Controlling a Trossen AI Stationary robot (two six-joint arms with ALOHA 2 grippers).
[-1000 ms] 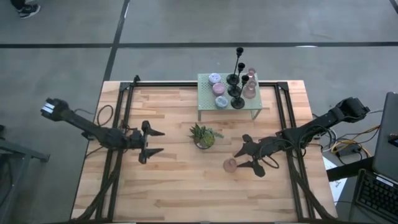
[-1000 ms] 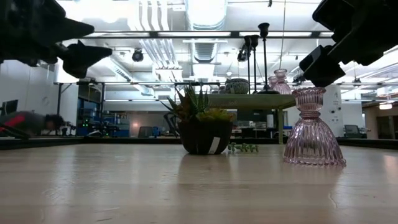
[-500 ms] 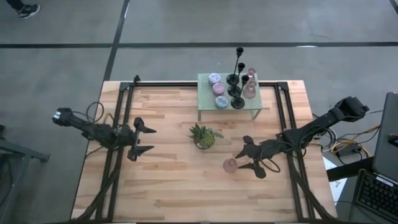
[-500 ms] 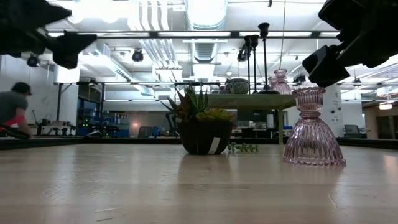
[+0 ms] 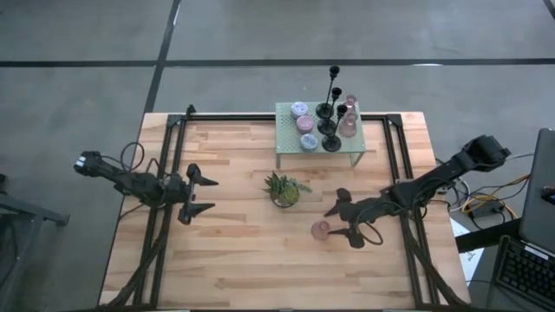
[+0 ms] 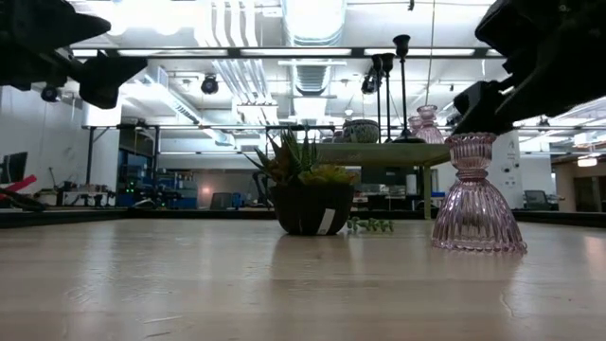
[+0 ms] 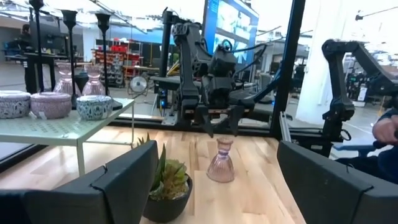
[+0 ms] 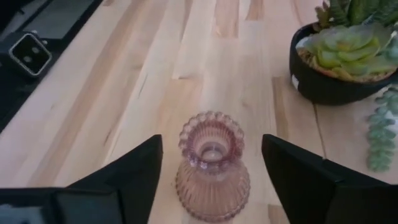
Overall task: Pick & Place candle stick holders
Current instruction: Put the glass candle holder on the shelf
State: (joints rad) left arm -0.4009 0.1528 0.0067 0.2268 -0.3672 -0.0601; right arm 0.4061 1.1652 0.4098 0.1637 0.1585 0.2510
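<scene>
Bare table [image 5: 234, 260] lies wide along the near edge, while the potted plant [image 5: 284, 190] just beside the pink glass holder [image 5: 321, 230] and the rack [image 5: 286, 130] block the middle.

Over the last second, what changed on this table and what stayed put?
The left gripper drew back toward the table's left edge, fingers open. The right gripper shifted slightly, open fingers on either side of the ribbed pink glass candle holder, not gripping it. That holder, the small spiky green potted plant and the pale green mesh rack stayed put.
</scene>
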